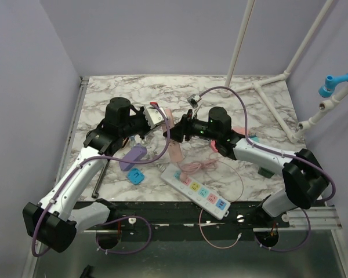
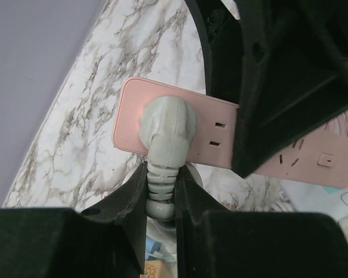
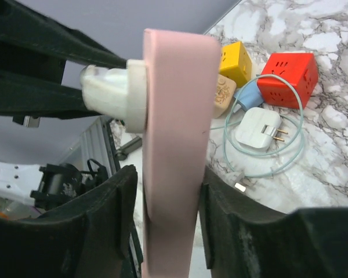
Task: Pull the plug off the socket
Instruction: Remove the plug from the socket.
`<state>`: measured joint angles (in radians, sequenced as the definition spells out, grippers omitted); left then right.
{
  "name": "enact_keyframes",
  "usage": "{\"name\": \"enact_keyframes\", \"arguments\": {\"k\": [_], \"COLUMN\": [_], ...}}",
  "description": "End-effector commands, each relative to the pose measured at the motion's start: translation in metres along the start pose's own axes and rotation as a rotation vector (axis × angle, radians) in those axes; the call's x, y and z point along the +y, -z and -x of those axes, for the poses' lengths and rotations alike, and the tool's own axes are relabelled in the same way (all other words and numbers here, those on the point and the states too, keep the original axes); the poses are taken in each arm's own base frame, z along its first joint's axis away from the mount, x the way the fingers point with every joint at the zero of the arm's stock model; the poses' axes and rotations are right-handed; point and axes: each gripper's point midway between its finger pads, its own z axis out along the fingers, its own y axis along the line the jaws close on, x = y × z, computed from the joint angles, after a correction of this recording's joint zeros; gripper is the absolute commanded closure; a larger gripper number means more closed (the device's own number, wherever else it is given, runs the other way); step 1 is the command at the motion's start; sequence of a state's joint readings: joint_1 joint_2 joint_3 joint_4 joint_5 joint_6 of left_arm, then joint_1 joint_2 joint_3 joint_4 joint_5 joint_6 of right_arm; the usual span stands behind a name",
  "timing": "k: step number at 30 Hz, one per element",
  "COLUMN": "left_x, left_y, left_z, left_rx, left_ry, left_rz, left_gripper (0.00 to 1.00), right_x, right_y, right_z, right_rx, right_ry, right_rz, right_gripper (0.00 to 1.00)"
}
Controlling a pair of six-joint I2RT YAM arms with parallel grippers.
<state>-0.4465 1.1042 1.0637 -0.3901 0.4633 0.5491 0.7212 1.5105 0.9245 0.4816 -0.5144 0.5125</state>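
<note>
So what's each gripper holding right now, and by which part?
The left gripper pinches the plug by its ribbed cord collar. The right gripper clamps the pink strip across its front and back faces, beside the plug.

Prongs of the plug (image 3: 113, 92) hide inside the socket (image 3: 174, 145).

We see a pink power strip (image 2: 203, 113) carrying a pale grey-white plug (image 2: 167, 127). The left gripper (image 2: 161, 194) and right gripper (image 3: 165, 214) are black. The table (image 1: 267, 110) is white marble, grey-veined. The white power strip (image 1: 195, 190) has pastel socket panels. We also note a red cube socket (image 3: 287, 78), a yellow cube socket (image 3: 238, 61) and a white charger (image 3: 256, 128) with a teal cable (image 3: 301, 124).
</note>
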Motion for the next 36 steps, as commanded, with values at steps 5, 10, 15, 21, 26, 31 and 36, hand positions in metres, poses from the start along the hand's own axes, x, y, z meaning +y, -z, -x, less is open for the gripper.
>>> {"name": "enact_keyframes", "arguments": {"k": [5, 10, 15, 21, 26, 31, 36], "left_x": [0.007, 0.001, 0.001, 0.007, 0.0, -0.005, -0.009], "left_y": [0.015, 0.014, 0.016, 0.026, 0.029, 0.032, 0.034], "left_z": [0.05, 0.047, 0.05, 0.071, 0.072, 0.08, 0.084], "left_rx": [-0.166, -0.159, -0.162, -0.196, -0.196, -0.217, -0.231], "left_ry": [-0.088, -0.112, -0.147, -0.169, -0.148, -0.125, -0.103], "left_rz": [0.024, 0.002, -0.002, 0.011, -0.021, -0.041, -0.061], "left_gripper": [1.0, 1.0, 1.0, 1.0, 1.0, 1.0, 1.0], "right_x": [0.009, 0.007, -0.031, -0.087, -0.111, -0.129, -0.141], "right_y": [-0.011, -0.011, -0.018, -0.016, -0.012, -0.008, -0.005], "right_z": [0.012, 0.017, 0.012, -0.013, -0.025, -0.035, -0.042], "right_rx": [-0.041, -0.053, 0.007, 0.104, 0.145, 0.168, 0.174], "right_ry": [-0.027, -0.035, -0.104, -0.23, -0.208, -0.227, -0.276], "right_rz": [0.054, 0.026, -0.143, -0.283, -0.395, -0.465, -0.495], "right_gripper": [0.9, 0.99, 1.0, 0.99, 0.99, 0.99, 0.99]}}
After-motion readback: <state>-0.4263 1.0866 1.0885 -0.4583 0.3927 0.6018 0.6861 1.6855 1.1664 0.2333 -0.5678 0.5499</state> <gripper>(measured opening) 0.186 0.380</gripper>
